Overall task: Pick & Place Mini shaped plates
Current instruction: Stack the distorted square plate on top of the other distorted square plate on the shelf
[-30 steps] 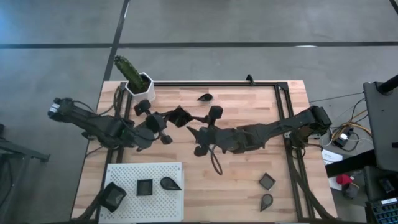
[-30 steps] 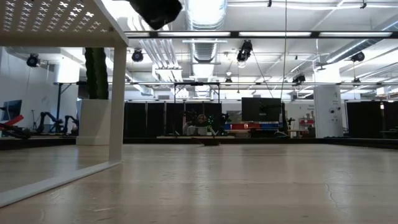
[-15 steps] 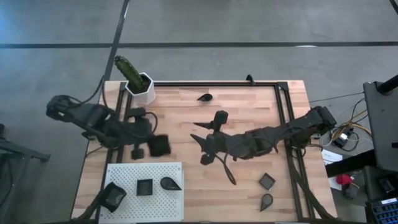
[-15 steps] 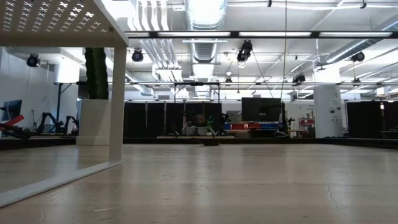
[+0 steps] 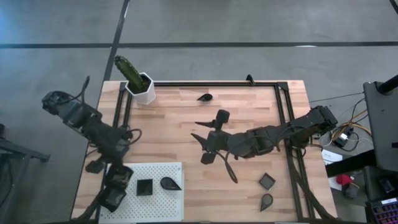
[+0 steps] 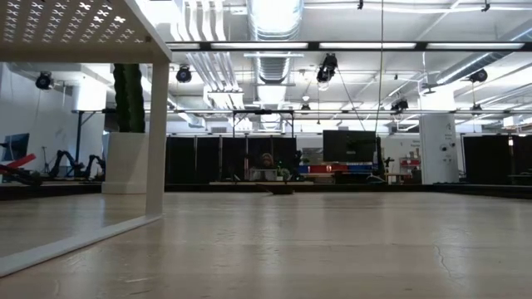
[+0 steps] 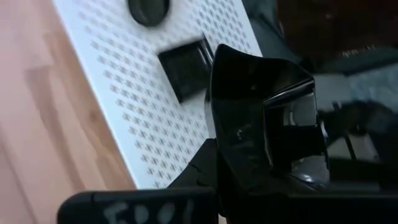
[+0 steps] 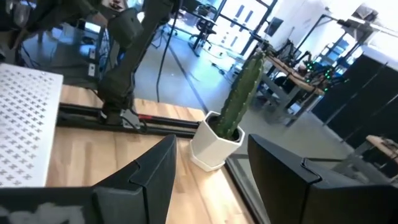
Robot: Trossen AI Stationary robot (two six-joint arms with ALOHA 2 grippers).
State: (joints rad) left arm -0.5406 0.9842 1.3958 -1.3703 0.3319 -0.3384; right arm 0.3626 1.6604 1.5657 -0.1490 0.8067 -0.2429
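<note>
Now the left tool [image 5: 117,176] is hanging over the left end of the white perforated board [image 5: 155,191], which is sitting at the near-left corner of the desk [image 5: 249,106]. Its fingers are clamping a glossy dark plate [image 7: 261,118]; in the left wrist view that plate is filling the middle of the picture, tilted, with the board's dotted surface spreading out beyond it. Three more dark plates are lying on the board: a larger square one [image 5: 112,198] at its near-left corner, just beside the tool, a small square one [image 5: 145,187] in the middle and a teardrop one [image 5: 169,183] to its right. The left wrist view is showing the small square plate [image 7: 185,67] and a rounded dark one [image 7: 149,9] farther along the board.

The right tool [image 5: 211,138] is hovering over the bare wood at the middle of the desk, its fingers standing apart and holding nothing. In the right wrist view the two dark fingers [image 8: 146,180] are framing the white hexagonal pot with the green cactus [image 8: 230,118], which is standing at the far-left corner of the desk [image 5: 138,84].

Other plates are lying loose on the wood: a small teardrop [image 5: 204,97] near the far edge, and a square one [image 5: 267,181] with another teardrop [image 5: 266,201] just beside it toward the near-right corner, well apart from the board.
</note>
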